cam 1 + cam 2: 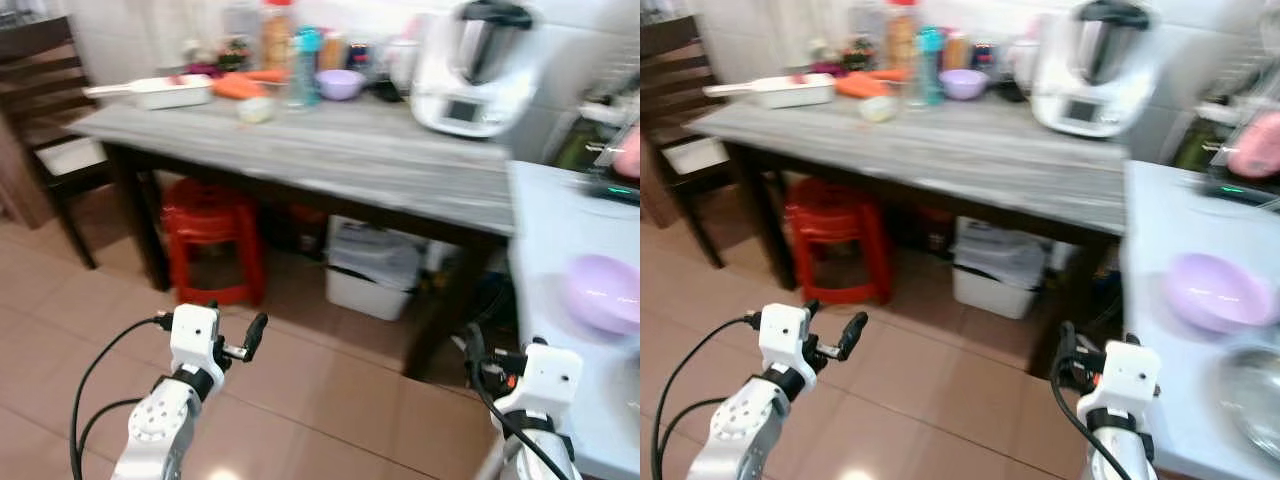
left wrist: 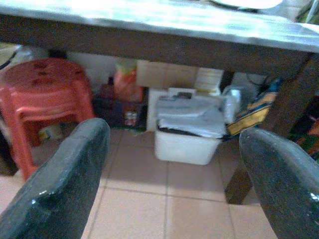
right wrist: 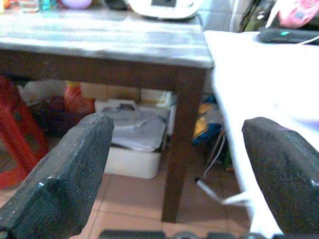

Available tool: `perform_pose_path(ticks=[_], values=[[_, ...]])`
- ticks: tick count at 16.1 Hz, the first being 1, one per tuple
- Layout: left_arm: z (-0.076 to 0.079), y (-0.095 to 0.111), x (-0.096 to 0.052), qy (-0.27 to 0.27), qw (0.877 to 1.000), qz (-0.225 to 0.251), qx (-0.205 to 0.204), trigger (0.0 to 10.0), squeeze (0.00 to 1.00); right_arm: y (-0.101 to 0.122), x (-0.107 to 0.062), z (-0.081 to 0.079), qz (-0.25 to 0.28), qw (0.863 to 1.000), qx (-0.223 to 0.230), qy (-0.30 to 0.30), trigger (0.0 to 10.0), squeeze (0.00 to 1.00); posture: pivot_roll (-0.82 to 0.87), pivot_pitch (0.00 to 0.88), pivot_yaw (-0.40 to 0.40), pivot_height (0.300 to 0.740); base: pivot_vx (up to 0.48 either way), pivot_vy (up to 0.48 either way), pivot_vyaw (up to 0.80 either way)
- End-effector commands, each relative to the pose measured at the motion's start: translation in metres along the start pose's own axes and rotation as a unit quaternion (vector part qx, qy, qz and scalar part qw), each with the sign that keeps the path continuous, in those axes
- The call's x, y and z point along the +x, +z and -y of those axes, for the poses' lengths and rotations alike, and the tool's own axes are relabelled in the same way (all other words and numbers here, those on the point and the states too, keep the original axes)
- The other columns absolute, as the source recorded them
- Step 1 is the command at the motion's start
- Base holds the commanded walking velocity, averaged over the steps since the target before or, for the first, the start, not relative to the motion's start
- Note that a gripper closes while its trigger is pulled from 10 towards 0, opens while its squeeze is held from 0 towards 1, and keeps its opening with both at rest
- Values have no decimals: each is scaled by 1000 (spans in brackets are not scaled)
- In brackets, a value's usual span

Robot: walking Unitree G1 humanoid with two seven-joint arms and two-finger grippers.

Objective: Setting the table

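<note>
Both my grippers are spread wide and hold nothing: the left gripper [image 2: 169,174] hangs over the tiled floor, short of the table [image 1: 330,150], and the right gripper is at the edge of the white counter. The lilac bowl [image 1: 1215,292] sits on the white counter [image 1: 1170,215] to my right. I judge I should turn right, square up, then reach slowly.

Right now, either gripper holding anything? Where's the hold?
Nothing held. Left gripper and right gripper are both open, with floor and table legs between their fingers.
</note>
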State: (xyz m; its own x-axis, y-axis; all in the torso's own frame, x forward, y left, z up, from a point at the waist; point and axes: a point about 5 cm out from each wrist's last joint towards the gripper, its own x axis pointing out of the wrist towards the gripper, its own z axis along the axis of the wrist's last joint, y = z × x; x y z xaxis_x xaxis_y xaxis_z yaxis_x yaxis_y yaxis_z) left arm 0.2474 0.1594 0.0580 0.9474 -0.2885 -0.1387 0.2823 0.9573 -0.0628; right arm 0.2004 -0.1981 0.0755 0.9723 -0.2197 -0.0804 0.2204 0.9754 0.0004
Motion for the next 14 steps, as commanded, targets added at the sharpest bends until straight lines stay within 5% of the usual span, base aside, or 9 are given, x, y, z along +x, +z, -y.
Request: perform_pose_path(ticks=[1,9,14], values=[[3,0,0,-5,1000,0,-1,10000,0,3,2,3,6,1000,-2,1,10000,0,44,0,-24,740,0,-379,0],[3,1,-1,-7,1000,0,3,10000,0,5,0,2,11,1000,-5,7,10000,0,44,0,-24,740,0,-342,0],[4,5,-3,-8,1000,7,-6,10000,0,16,0,1,41,999,-32,9,10000,0,41,0,-27,740,0,0,0]])
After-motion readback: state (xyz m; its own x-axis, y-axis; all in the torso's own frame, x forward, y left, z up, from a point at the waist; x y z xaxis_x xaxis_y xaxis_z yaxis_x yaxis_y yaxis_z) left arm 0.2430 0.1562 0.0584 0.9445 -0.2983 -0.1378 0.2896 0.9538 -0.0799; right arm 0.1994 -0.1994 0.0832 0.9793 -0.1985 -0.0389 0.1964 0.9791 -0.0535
